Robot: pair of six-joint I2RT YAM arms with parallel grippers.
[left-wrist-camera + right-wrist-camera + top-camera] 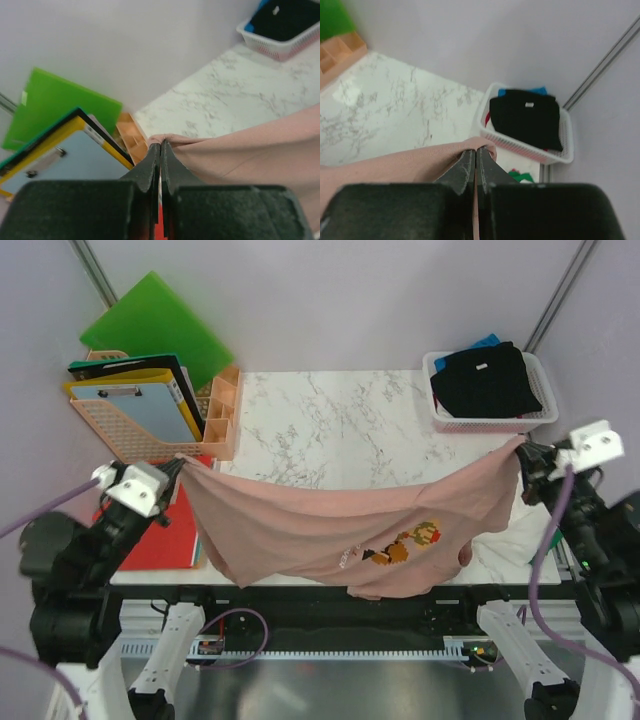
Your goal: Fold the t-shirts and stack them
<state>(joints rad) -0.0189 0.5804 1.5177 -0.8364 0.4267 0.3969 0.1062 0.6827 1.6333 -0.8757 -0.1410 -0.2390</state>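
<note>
A dusty pink t-shirt point(330, 525) with a pixel game-character print point(408, 543) hangs stretched above the marble table point(340, 425), sagging toward the near edge. My left gripper point(183, 464) is shut on its left corner, seen pinched between the black fingers point(160, 146). My right gripper point(522, 448) is shut on the right corner point(476, 149). A white basket point(545, 415) at the back right holds a folded black t-shirt point(485, 378) over a blue one point(484, 341). A white t-shirt point(510, 545) lies under the pink one's right end.
At the back left stands a peach file rack point(140, 430) with a green folder point(155, 325) and clipboards. A red folder point(160, 535) lies flat on the left edge. Green and red cloth point(522, 176) shows below the basket in the right wrist view.
</note>
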